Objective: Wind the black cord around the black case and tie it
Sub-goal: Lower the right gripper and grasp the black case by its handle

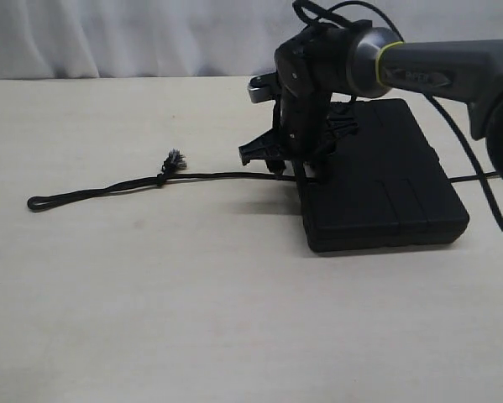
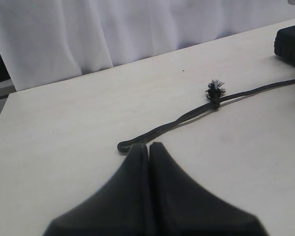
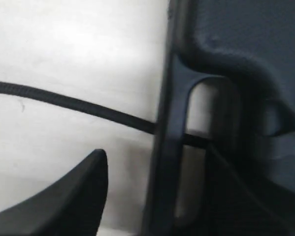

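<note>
Left wrist view: my left claw (image 2: 148, 145), fingers pressed together, empty, held high above the bench. Exterior view: my right claw (image 1: 295, 164), fingers apart, at the handle edge of the black case (image 1: 385, 185). The cord lies along the bench (image 1: 150, 311) and reaches the case's handle.

Count from my side:
- black cord (image 1: 226, 175): 1, running from far left to centre of the exterior view
- frayed knot (image 1: 173, 161) on it: 1, left of centre
- looped end (image 1: 38, 203): 1, far left
- black case (image 1: 385, 176): 1, right of centre
- table (image 1: 192, 336): 1
- white curtain (image 1: 108, 38): 1, across the top
- my pincers: 2. The right pincer (image 1: 306, 172) is at the case's left edge; the left pincer (image 2: 148, 146) shows only in its own wrist view
- arm (image 1: 453, 67) in the exterior view: 1, upper right
</note>
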`<control>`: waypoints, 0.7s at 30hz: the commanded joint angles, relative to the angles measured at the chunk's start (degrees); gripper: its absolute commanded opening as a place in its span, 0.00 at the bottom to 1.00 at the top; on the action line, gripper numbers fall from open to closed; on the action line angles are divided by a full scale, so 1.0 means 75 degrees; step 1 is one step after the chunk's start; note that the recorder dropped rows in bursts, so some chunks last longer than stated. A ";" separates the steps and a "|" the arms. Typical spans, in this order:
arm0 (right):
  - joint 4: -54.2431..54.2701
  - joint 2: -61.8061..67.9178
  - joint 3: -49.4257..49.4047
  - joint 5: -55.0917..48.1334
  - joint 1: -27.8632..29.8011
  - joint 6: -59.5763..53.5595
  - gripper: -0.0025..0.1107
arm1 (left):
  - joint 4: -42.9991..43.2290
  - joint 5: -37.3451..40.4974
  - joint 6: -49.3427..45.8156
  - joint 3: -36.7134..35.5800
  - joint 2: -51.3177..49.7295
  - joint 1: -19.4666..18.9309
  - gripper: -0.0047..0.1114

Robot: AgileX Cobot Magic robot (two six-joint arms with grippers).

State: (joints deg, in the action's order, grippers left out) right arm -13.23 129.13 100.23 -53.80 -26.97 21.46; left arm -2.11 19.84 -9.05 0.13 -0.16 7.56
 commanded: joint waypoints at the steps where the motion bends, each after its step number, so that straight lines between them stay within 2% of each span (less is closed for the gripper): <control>1: 0.0443 0.0228 0.0039 0.0226 0.0046 -0.0298 0.51 | -0.0025 -0.0108 0.0003 -0.0017 0.0021 0.0067 0.04; 6: 0.0387 0.0324 0.0039 0.0358 0.0046 -0.0298 0.48 | -0.0025 -0.0108 0.0003 -0.0017 0.0021 0.0067 0.04; 13: 0.0297 0.0324 0.0004 0.0393 0.0046 -0.0298 0.12 | -0.0025 -0.0108 0.0003 -0.0017 0.0021 0.0067 0.04; 15: 0.0297 0.0330 0.0004 0.0393 0.0046 -0.0298 0.06 | -0.0025 -0.0108 0.0003 -0.0017 0.0021 0.0067 0.04; 21: 0.0297 0.0188 0.0004 -0.0017 0.0046 -0.0314 0.06 | -0.0025 -0.0108 0.0003 -0.0017 0.0021 0.0067 0.04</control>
State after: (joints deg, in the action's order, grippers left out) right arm -11.38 131.48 100.23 -52.86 -26.50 20.10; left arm -2.11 19.84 -9.05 0.13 -0.16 7.56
